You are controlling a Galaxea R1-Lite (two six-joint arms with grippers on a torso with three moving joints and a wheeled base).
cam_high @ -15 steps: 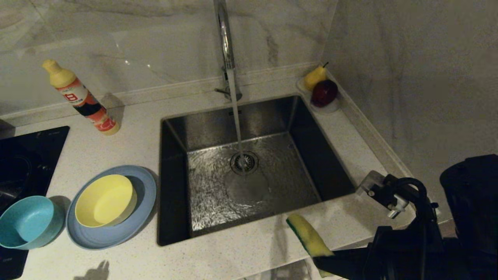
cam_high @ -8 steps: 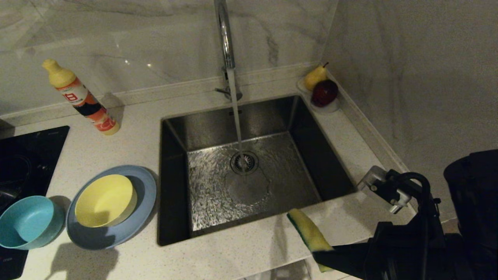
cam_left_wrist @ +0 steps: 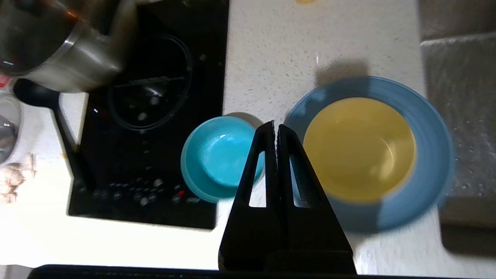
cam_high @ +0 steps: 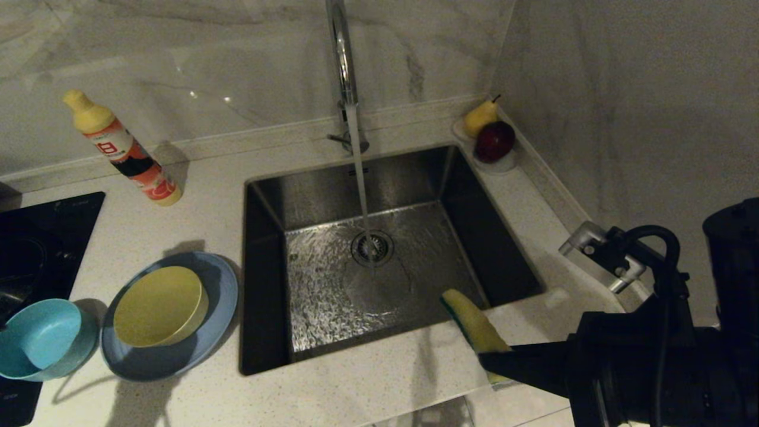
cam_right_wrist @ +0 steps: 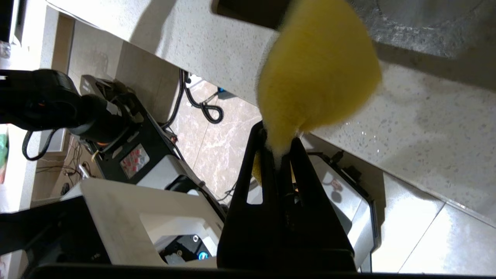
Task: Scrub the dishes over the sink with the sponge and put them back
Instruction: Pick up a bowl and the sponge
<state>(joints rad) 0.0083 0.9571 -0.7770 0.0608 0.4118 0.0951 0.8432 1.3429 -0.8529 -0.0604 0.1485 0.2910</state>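
Your right gripper (cam_high: 495, 362) sits at the near right of the bench (cam_high: 367, 391), its fingers (cam_right_wrist: 271, 155) pinching one end of the sponge (cam_high: 471, 326), which sticks out up and forward over the near right corner of the sink (cam_high: 270, 356); the yellow face shows in the right wrist view (cam_right_wrist: 317, 69), the green pad along its edge from the head. Water runs from the chrome tap (cam_high: 341, 53) straight onto the drain strainer (cam_high: 372, 248). Your left gripper (cam_left_wrist: 276, 128) hangs above the bench with its fingers (cam_left_wrist: 267, 155) pressed together and holding nothing, tips between the teal-blue bowl (cam_left_wrist: 217, 155) and the pale blue-grey plate (cam_left_wrist: 430, 128). The yellow bowl (cam_high: 160, 305) stands in that plate (cam_high: 219, 279), just left of the sink; the teal-blue bowl (cam_high: 41, 338) is beside the plate, half over the black cooktop (cam_high: 35, 237). A detergent bottle (cam_high: 121, 148) leans further back, and a pear (cam_high: 479, 115) and red apple (cam_high: 494, 141) lie in the far right corner
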